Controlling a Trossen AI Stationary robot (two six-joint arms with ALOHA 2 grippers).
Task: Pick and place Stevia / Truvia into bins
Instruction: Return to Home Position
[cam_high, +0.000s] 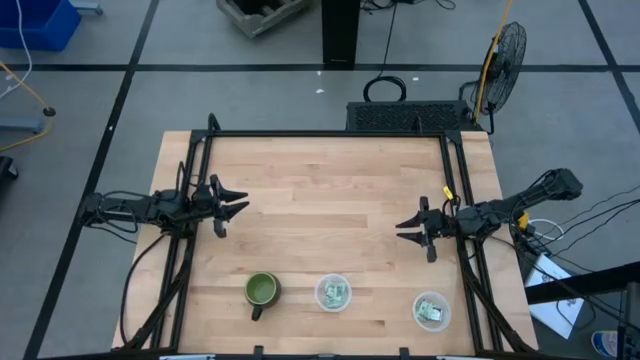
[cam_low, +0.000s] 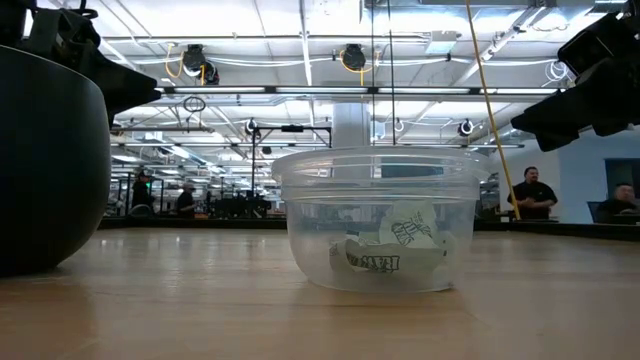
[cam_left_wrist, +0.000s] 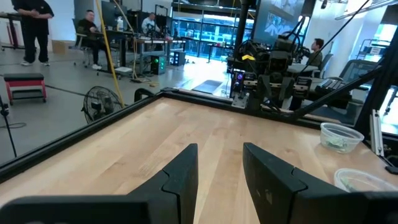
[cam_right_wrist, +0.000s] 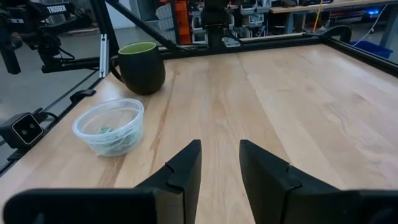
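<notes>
High view: we are finding the left gripper (cam_high: 236, 205) and right gripper (cam_high: 404, 226) at opposite table sides, both spread and empty. Stevia packets (cam_high: 336, 294) are lying inside the left bin (cam_high: 319, 290) and right bin (cam_high: 416, 309), beside the mug (cam_high: 262, 290).
Low view: packets are sitting at the left bin's bottom.
Wrist views: both sets of jaws are gaping, nothing between.
Judgement: in homing, we are favouring slow retraction, well clear of the bins.
</notes>
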